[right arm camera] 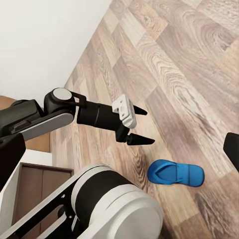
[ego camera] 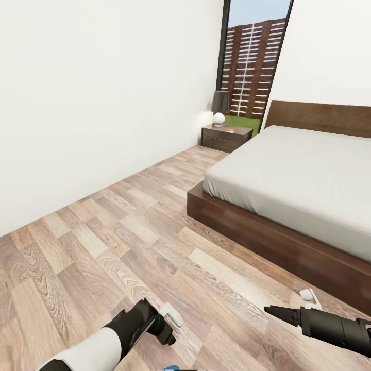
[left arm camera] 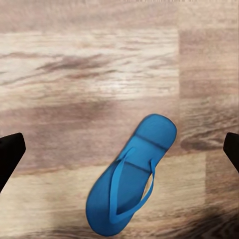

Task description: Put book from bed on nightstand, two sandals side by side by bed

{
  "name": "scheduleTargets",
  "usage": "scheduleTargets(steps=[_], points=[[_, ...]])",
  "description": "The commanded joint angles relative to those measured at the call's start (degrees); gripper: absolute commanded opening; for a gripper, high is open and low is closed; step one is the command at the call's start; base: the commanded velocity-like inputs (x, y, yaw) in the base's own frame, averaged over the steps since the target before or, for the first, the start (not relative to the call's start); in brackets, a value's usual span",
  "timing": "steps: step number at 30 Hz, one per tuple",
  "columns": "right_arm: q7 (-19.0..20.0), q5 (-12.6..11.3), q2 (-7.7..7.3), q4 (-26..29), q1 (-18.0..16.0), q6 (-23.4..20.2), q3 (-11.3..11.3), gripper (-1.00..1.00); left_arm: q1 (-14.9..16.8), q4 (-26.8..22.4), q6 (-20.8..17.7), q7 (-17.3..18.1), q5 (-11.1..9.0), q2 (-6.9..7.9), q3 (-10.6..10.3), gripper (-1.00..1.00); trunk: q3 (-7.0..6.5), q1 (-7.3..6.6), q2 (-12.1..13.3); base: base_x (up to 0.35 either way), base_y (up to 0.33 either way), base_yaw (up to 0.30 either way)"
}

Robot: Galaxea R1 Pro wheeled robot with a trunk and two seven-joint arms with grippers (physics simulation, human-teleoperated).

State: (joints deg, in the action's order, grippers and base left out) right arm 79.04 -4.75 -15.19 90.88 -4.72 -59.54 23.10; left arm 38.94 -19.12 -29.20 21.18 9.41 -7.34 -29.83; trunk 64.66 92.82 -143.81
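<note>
In the left wrist view, 1 blue sandal (left arm camera: 132, 177) lies flat on the wood floor (left arm camera: 89, 64), low in the frame, between the wide-open, empty jaws of the left gripper (right arm camera: 137, 125). The right gripper (ego camera: 281, 313) sits low right in the head view; I cannot tell its jaws. The bed (ego camera: 288, 180) is at right.

Wood-plank floor (ego camera: 129, 226), bearing one blue sandal (left arm camera: 130, 177) that lies flat, straps up, apart from any wall. Against the far side, a low dark-brown bed (ego camera: 268, 237) with a bare grey mattress. Beyond it, beside the headboard, a nightstand (ego camera: 225, 137) carrying a lamp (ego camera: 219, 108) on top.
</note>
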Motion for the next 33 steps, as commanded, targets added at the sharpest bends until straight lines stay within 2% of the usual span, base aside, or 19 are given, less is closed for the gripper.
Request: scheduleTargets(steps=[1,11,31,33], points=[[0.06,-0.13,-0.01,0.00,-0.02,-0.46,0.02,1.00,-0.08,-0.09,0.23,0.38,0.61,0.01,0.03,1.00,0.05,-0.01,-0.02,0.000,0.000,0.000],[0.06,0.13,-0.01,0.00,-0.02,-0.46,-0.18,1.00,-0.80,-0.05,2.09,0.28,0.61,0.04,0.03,1.00,0.05,-0.01,-0.02,0.000,0.000,0.000],[0.06,0.17,-0.01,0.00,-0.02,-0.46,-0.25,1.00,-1.95,-0.04,2.39,-0.07,0.61,0.08,0.03,1.00,0.05,-0.01,-0.02,0.000,0.000,0.000],[0.06,0.17,-0.01,0.00,-0.02,-0.46,-0.25,1.00,-1.98,-0.04,2.39,-0.11,0.61,0.07,0.03,1.00,0.49,0.04,-0.05,0.000,0.000,0.000]])
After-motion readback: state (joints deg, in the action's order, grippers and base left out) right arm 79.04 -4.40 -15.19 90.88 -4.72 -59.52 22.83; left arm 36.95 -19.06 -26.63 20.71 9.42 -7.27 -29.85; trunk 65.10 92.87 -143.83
